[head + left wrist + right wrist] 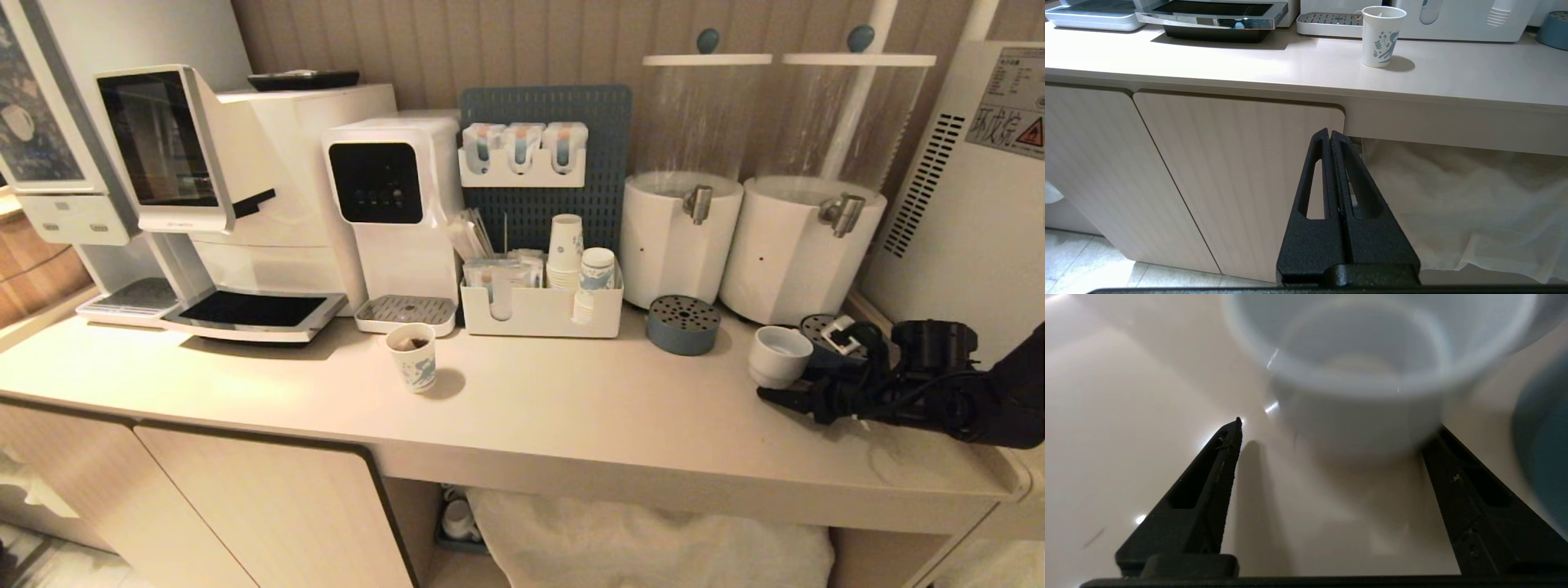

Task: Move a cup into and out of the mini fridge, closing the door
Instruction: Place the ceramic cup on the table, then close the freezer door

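- Cup (780, 354) stands upright on the bench (531, 408), right end, just in front of the fridge (971, 204) side wall; door not in view.
- My right gripper (1331, 428) lies low on the bench, jaws spread wide, cup body at their mouth, nothing gripped.
- Judgement: centre the cup between the jaws, go in level, close low on the rounded body; it is squat and could tip or skid.
- Left gripper (1330, 136) parked below bench edge, jaws closed, empty.

plain white cup (780, 354), black right claw (775, 394), blue-printed paper cup (412, 357), beige counter (531, 408)
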Available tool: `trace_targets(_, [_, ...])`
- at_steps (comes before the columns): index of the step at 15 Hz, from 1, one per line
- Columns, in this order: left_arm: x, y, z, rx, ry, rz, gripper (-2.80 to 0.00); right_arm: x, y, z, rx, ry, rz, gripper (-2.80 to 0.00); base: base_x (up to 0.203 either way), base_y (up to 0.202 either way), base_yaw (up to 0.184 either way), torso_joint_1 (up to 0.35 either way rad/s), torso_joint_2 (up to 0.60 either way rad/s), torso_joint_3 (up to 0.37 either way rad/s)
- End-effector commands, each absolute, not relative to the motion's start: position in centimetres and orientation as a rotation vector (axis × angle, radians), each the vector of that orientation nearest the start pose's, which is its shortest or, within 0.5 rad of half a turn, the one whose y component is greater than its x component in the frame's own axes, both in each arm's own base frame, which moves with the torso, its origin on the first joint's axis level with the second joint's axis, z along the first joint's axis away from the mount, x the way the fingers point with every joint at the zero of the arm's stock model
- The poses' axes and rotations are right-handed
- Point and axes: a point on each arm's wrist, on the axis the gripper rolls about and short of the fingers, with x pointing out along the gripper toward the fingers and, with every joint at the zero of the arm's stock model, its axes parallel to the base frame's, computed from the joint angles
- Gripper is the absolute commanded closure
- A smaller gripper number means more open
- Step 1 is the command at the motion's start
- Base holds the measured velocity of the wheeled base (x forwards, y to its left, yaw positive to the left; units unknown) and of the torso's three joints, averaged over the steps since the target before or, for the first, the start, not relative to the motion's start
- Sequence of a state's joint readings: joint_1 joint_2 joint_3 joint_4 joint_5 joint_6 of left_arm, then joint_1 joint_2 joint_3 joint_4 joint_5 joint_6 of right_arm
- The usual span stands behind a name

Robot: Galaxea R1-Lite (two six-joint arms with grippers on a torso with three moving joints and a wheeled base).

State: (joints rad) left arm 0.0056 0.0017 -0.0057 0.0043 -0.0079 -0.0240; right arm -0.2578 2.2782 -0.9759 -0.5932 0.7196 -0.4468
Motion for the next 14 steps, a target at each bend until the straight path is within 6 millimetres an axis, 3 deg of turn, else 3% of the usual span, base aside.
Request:
trace_targets(1, [-2.3, 0.0, 7.7, -0.025, -0.002, -0.002, 0.00, 36.3, -8.7, 4.3, -0.106, 0.472, 0.555, -2.80, 0.000, 0.000, 0.000, 0.000, 0.00, 0.000])
trace_targets(7, [-2.3, 0.0, 7.7, -0.026, -0.004, -0.003, 0.00, 31.3, -9.8, 8.0, -0.103, 0.432, 0.513, -2.80, 0.000, 0.000, 0.000, 0.000, 0.00, 0.000])
trace_targets(10, [-2.3, 0.0, 7.7, -0.026, -0.005, -0.002, 0.00, 27.5, -10.1, 10.6, -0.102, 0.378, 0.504, -2.80, 0.000, 0.000, 0.000, 0.000, 0.00, 0.000])
trace_targets(11, [-2.3, 0.0, 7.7, -0.027, -0.006, -0.002, 0.00, 25.6, -10.2, 11.4, -0.098, 0.358, 0.498, -2.41, 0.000, 0.000, 0.000, 0.000, 0.00, 0.000])
trace_targets(12, [-2.3, 0.0, 7.7, -0.028, -0.011, 0.000, 0.00, 23.7, -10.1, 12.3, -0.098, 0.329, 0.492, 0.00, 0.000, 0.000, 0.000, 0.000, 0.00, 0.000])
trace_targets(14, [-2.3, 0.0, 7.7, -0.028, -0.012, 0.000, 0.00, 19.2, -9.1, 15.2, -0.117, 0.252, 0.482, 0.00, 0.000, 0.000, 0.000, 0.000, 0.00, 0.000])
